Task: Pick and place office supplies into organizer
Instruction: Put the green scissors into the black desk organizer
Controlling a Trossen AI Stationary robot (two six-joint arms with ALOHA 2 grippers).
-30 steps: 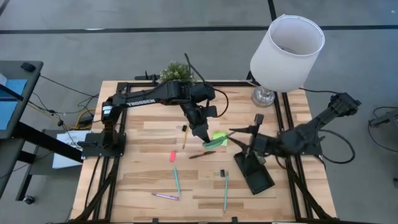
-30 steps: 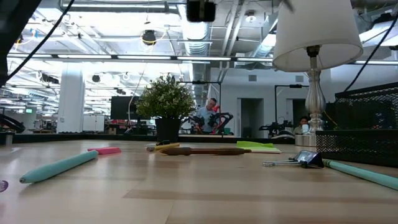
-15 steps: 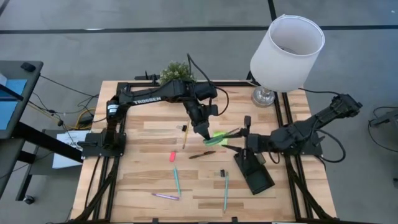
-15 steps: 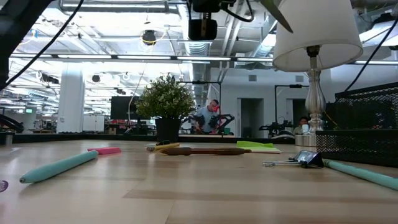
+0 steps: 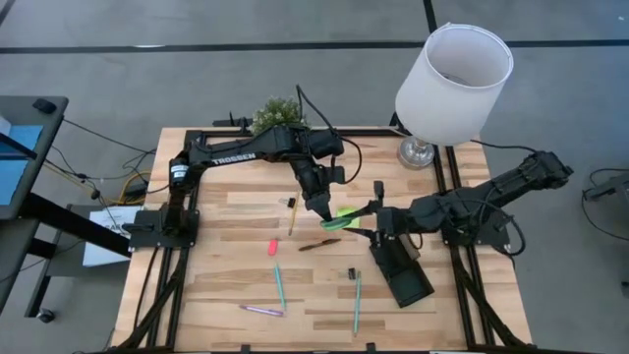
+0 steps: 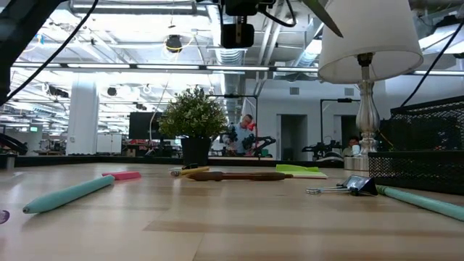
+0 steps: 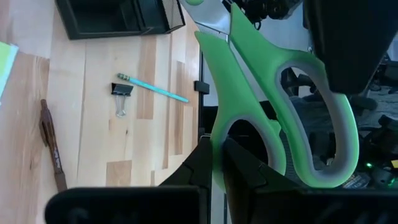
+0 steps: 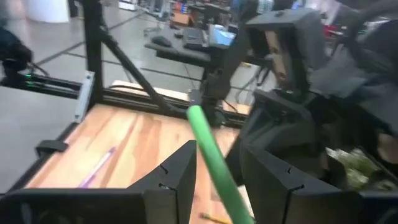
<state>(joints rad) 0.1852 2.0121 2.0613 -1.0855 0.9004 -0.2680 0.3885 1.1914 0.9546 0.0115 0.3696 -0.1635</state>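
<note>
The left gripper (image 5: 327,215), above the table, clamps the green-handled scissors (image 7: 273,118) by 1 handle loop; rigid, light, likely pivoting; the right gripper (image 8: 214,171) stands part-open around their blade end.

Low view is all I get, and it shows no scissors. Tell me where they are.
Observer: Off the table. The left gripper is shut on one handle loop of the scissors.
Operator: Report the right gripper.
Observer: The right gripper is open, with a finger on either side of the scissors' green far end.
Operator: Give me the organizer's place.
Observer: The organizer lies on the table close beside the right gripper.
</note>
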